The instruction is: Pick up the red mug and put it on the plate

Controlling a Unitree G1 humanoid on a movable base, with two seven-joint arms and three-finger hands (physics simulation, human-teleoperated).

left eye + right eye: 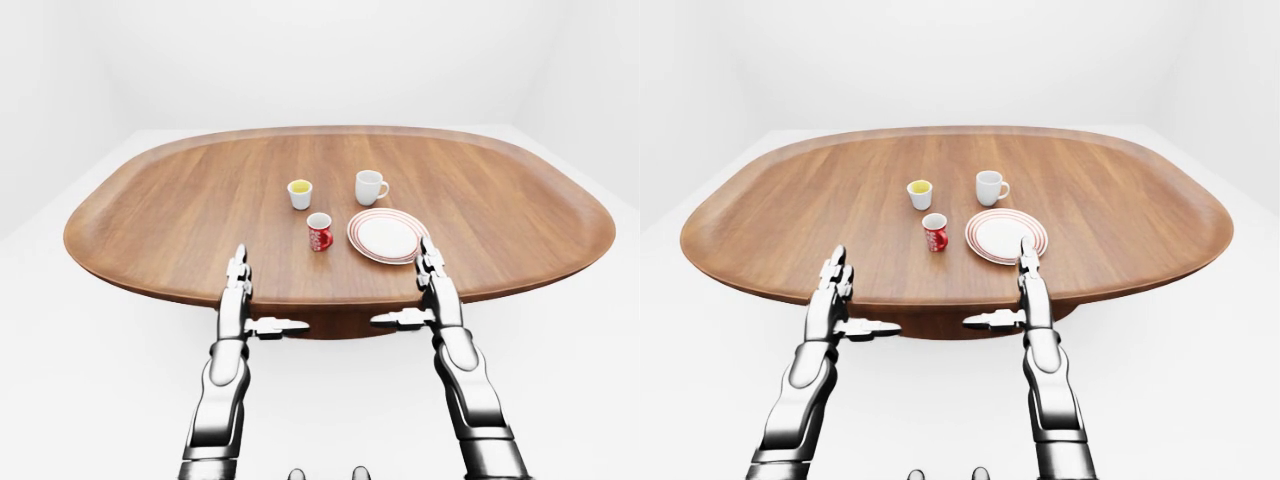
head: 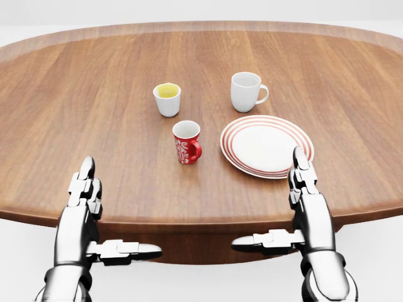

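Note:
The red mug with a white pattern stands upright on the wooden table, its handle to the right. The white plate with red rings lies just right of it, bare. My left hand is open over the table's near edge, well left of and below the mug. My right hand is open at the near edge, its fingertips by the plate's lower right rim. Both thumbs point inward. Neither hand holds anything.
A small white cup with yellow contents stands above the red mug in the head view. A white mug stands above the plate. The table's rounded near edge runs under both hands. White floor surrounds the table.

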